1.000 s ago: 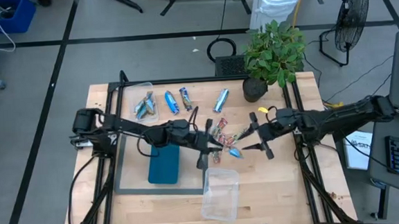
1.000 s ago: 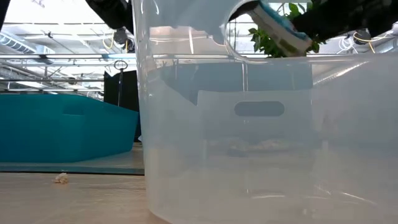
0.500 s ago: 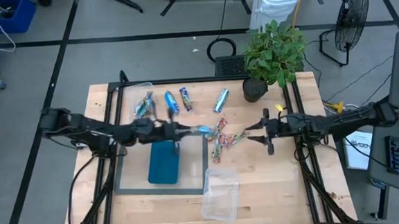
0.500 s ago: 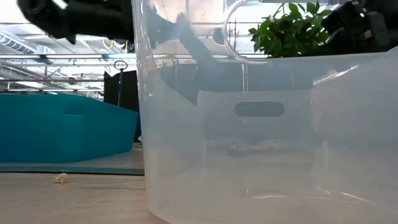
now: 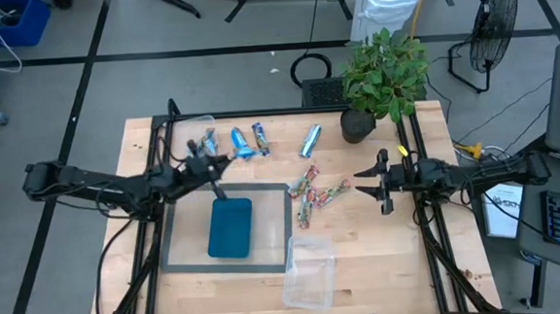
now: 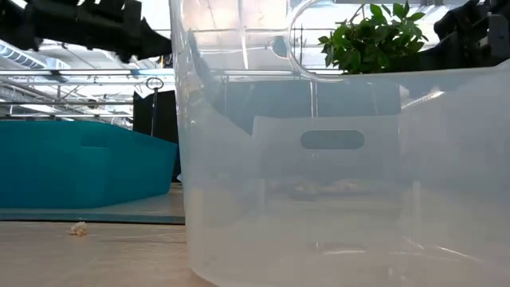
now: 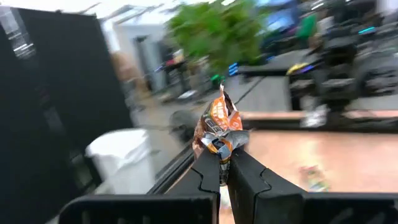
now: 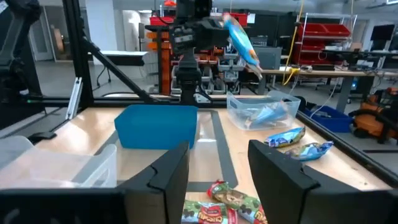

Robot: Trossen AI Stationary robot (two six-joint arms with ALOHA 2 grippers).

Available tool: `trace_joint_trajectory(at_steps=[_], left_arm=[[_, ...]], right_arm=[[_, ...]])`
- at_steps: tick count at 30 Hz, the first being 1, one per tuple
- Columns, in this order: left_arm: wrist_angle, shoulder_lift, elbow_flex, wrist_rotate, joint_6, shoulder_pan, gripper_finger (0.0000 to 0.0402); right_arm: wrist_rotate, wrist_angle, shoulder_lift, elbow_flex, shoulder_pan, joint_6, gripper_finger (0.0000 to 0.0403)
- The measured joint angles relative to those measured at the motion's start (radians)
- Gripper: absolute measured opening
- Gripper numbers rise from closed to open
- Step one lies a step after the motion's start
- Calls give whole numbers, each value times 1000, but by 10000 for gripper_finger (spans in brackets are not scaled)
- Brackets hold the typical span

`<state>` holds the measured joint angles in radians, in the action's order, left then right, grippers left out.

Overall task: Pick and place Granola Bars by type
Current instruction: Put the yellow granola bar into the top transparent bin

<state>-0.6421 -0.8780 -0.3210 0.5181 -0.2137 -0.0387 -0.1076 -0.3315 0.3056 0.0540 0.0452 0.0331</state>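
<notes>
My left gripper (image 5: 212,166) (image 7: 222,163) hovers near the far-left clear tub (image 5: 199,142) (image 8: 264,111), shut on a blue wrapped granola bar (image 8: 239,34) (image 7: 219,121). That tub has bars lying inside it. More blue bars (image 5: 243,145) lie flat on the wood beside it, and another one (image 5: 310,141) lies farther right. A small pile of red-green multicoloured bars (image 5: 313,192) (image 8: 225,208) lies mid-table. My right gripper (image 5: 371,183) (image 8: 217,162) is open, just right of that pile, touching nothing. My left gripper pinches one end of the bar (image 7: 217,148) between its two fingers (image 7: 208,171), coming roughly level from the table's left. The rest of the bar sticks out past the fingertips, tilted. It is lifted clear of the table.
A teal tray (image 5: 231,226) (image 6: 80,163) sits on a grey-framed mat at mid-left. A second clear tub (image 5: 309,267) (image 6: 335,159) stands by the near edge and fills the low view. A potted plant (image 5: 382,73) stands at the far right corner.
My left gripper has carried the blue bar from the pile in the middle toward the table's far left, up to the clear tub. My right gripper has drawn back a little toward the table's right edge, staying open.
</notes>
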Motion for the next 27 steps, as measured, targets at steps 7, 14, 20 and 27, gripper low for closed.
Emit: trace_joint_trajectory(at_steps=[7, 14, 20, 27], left_arm=[[158, 122, 1, 115, 61, 0, 12], [225, 169, 1, 265, 101, -1, 12], [343, 213, 1, 499, 226, -1, 11], [529, 253, 1, 656, 434, 1, 11]], right_arm=[[2, 78, -53, -2, 0, 28, 155], [2, 138, -86, -3, 0, 31, 155], [0, 180, -90, -3, 0, 4, 155], [-17, 202, -90, -4, 0, 3, 155]])
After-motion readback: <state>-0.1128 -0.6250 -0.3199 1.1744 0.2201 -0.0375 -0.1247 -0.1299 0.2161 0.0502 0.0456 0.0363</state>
